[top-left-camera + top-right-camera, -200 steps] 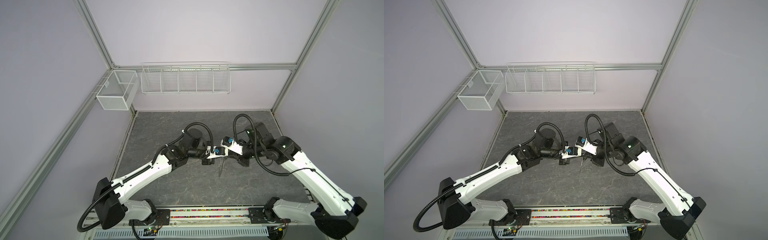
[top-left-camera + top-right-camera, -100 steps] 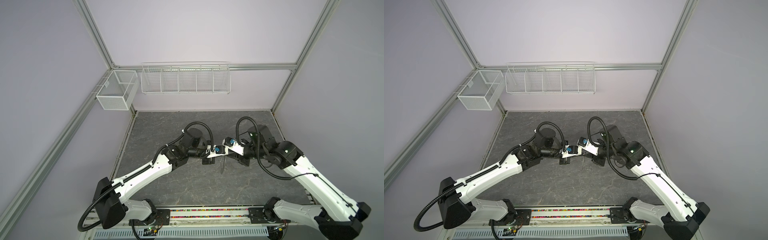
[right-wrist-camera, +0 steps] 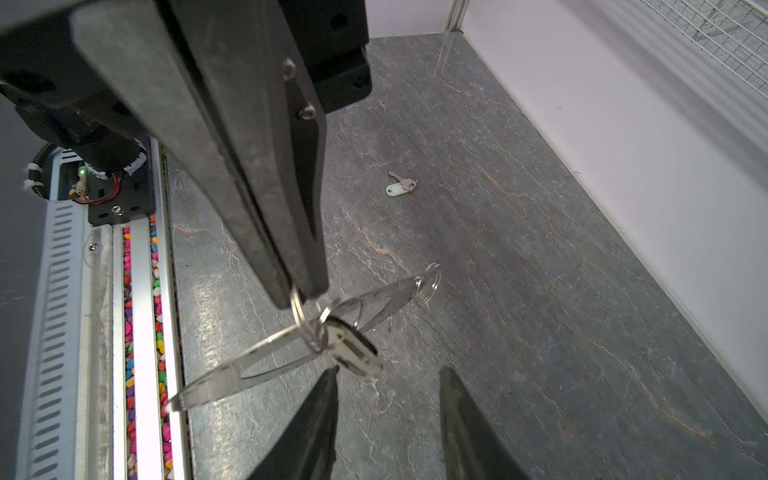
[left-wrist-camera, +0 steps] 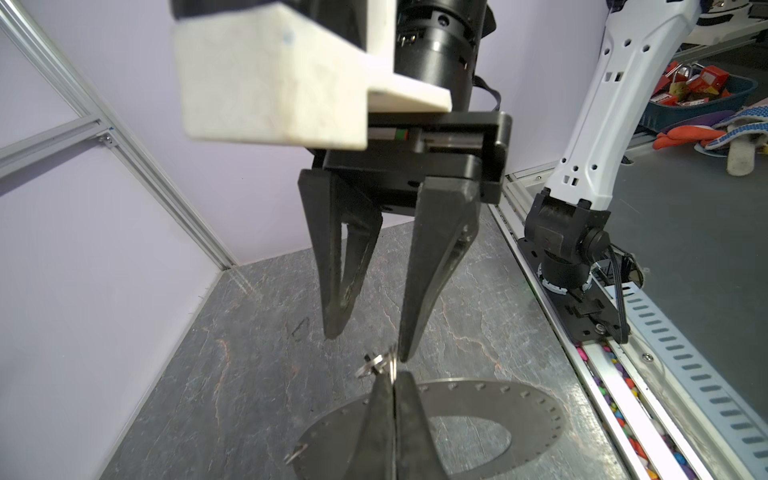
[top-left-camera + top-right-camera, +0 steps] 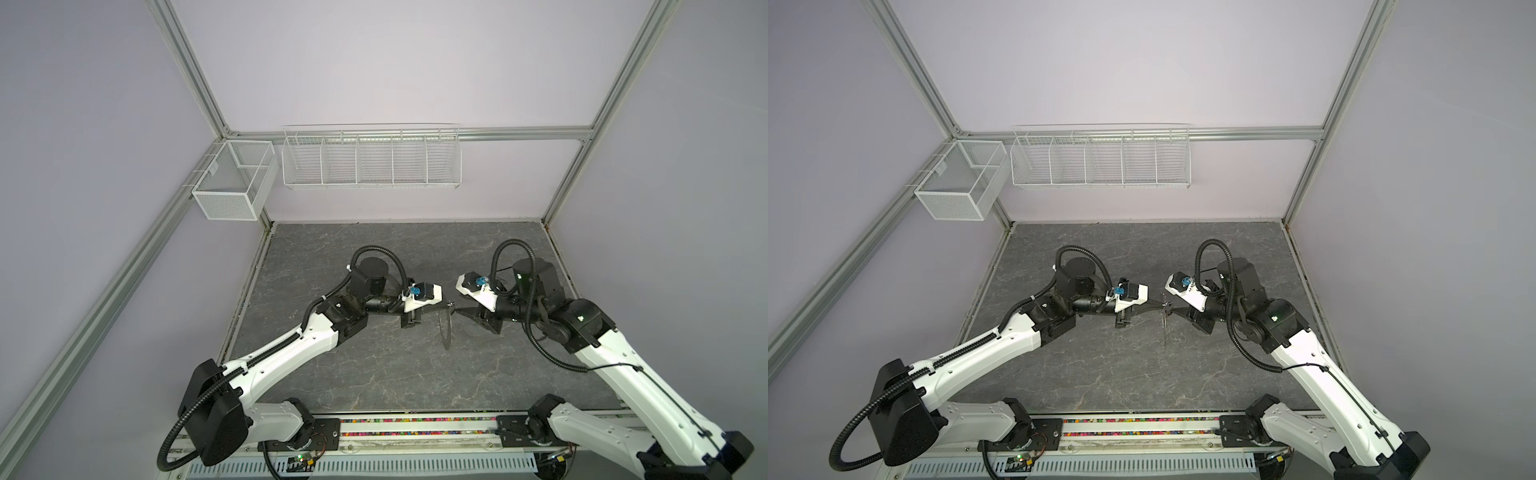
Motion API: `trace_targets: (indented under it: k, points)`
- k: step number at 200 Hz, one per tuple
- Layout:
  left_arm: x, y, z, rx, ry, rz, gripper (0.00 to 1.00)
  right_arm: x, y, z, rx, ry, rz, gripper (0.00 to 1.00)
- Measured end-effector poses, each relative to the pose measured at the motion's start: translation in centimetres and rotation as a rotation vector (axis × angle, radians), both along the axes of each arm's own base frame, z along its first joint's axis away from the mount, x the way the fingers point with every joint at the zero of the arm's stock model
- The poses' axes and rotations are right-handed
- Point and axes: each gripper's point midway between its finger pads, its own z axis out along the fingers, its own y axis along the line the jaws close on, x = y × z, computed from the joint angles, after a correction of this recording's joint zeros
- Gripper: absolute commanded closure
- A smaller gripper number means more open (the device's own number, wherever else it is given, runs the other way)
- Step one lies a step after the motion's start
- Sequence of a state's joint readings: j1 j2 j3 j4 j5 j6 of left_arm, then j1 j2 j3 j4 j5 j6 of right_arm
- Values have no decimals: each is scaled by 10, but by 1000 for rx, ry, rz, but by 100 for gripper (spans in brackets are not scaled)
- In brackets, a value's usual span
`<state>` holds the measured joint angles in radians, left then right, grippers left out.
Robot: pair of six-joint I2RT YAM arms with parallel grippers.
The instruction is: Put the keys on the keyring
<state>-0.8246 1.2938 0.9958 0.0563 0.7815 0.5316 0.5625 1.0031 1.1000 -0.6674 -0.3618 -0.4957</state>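
The keyring (image 4: 519, 411) is a flat grey metal disc with small holes round its rim. My left gripper (image 4: 392, 380) is shut on a small split ring at its rim and holds it above the table, so it is edge-on in both top views (image 5: 445, 330) (image 5: 1165, 324). A key with a black tag (image 3: 353, 347) hangs from small split rings on the keyring, just beyond the left gripper's tips (image 3: 299, 297). My right gripper (image 3: 388, 370) is open, its fingers apart just short of that key, with nothing between them. A key with a white tag (image 3: 400, 188) lies on the table farther off.
On the back wall hangs a white wire rack (image 5: 372, 158), and on the left wall a mesh box (image 5: 232, 185). A rail with coloured beads (image 5: 415, 426) runs along the table's front edge. Purple walls close in the grey stone table (image 5: 374, 374) on three sides.
My right gripper has opened and drawn back to the right, away from the black-tag key. The left gripper has risen a little and turned with the keyring.
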Motion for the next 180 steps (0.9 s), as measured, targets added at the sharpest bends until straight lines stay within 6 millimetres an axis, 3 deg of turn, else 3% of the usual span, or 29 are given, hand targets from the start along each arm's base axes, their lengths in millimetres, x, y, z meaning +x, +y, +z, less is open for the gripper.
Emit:
trace_targets:
  k: [80,114,146,180]
  points:
    - [-6,2,16,-46,-37,-20,100,-6,19,7,103,54,83,61]
    - [-6,3,18,-55,-45,-19,100,-11,23,9,129,70,110,72]
    - [-5,6,18,-60,-53,-4,100,-13,24,8,136,78,120,90]
    - [-1,8,16,-67,-58,22,100,-13,22,7,124,69,115,94]
